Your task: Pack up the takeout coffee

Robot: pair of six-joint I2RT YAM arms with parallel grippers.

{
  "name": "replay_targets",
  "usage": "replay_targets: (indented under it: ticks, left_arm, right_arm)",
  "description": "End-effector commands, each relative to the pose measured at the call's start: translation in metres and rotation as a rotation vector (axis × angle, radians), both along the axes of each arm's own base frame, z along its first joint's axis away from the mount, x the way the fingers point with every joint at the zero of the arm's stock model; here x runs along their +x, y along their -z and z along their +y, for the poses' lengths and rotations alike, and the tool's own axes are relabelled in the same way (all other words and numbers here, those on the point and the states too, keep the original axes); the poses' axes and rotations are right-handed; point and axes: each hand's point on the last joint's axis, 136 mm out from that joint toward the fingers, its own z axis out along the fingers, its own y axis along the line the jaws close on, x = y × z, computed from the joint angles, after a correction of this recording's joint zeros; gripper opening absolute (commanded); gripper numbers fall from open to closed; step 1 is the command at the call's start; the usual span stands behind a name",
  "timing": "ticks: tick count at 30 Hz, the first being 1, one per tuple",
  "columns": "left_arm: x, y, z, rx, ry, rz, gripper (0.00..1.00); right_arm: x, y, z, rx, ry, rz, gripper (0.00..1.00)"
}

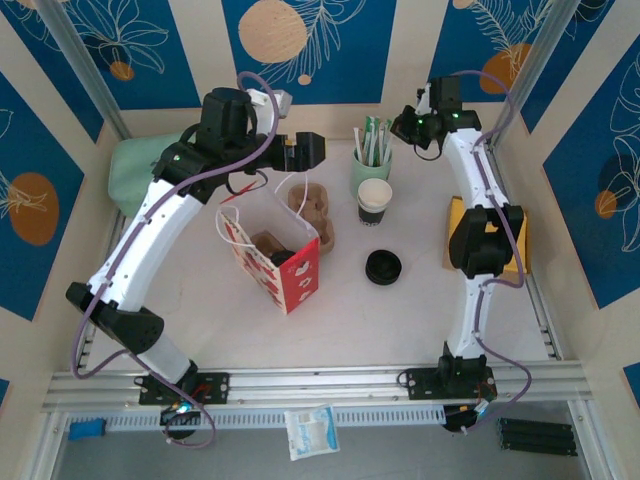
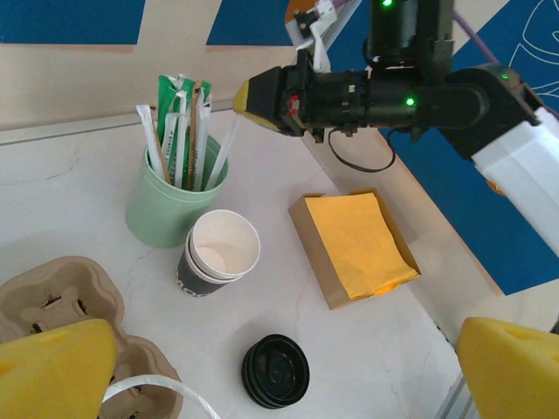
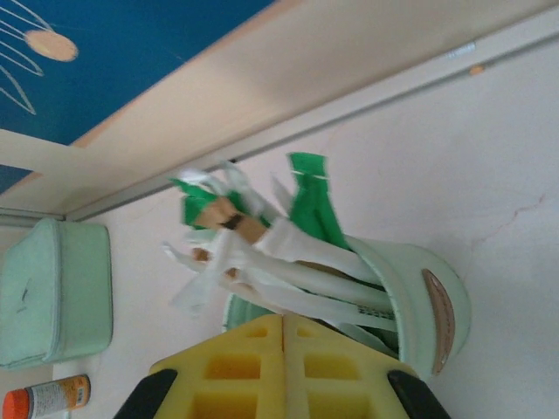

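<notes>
Takeout coffee (image 1: 268,243): tan-brown shape inside the open red-and-white bag (image 1: 300,278); details unclear.
Table (image 1: 400,320): white, marbled; black lid (image 1: 383,267) lies right of the bag.
Walls (image 1: 330,40): blue, leaf-printed.
Left gripper (image 1: 306,150): fingers wide apart, raised behind the bag.
Right gripper (image 2: 249,94): pads together, at the mint-green stick cup (image 1: 370,170).

Mint-green cup (image 2: 162,214), black lid (image 2: 275,371), red-and-white bag (image 1: 297,280).

The cup of sticks (image 1: 371,168) stands near the far edge of the table (image 1: 400,320), the paper cup (image 1: 375,200) just before it, the lid (image 1: 383,267) nearer still. Left of these stands the bag (image 1: 285,265), the cup carrier (image 1: 312,205) behind it.
</notes>
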Motion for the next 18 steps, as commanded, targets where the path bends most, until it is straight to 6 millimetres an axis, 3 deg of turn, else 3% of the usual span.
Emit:
replay_targets:
  ticks: [1, 8, 18]
  left_arm:
    - [-0.003, -0.004, -0.005, -0.004, 0.027, -0.031, 0.99]
    - [-0.004, -0.004, -0.003, 0.008, 0.019, -0.039, 1.0]
    - [-0.005, -0.001, 0.003, 0.026, 0.002, -0.045, 0.99]
  right_arm:
    - [-0.005, -0.031, -0.002, -0.04, -0.002, -0.099, 0.0]
    - [-0.013, -0.064, -0.002, -0.035, -0.002, -0.178, 0.0]
    - [-0.041, -0.137, 0.002, 0.028, -0.035, -0.318, 0.0]
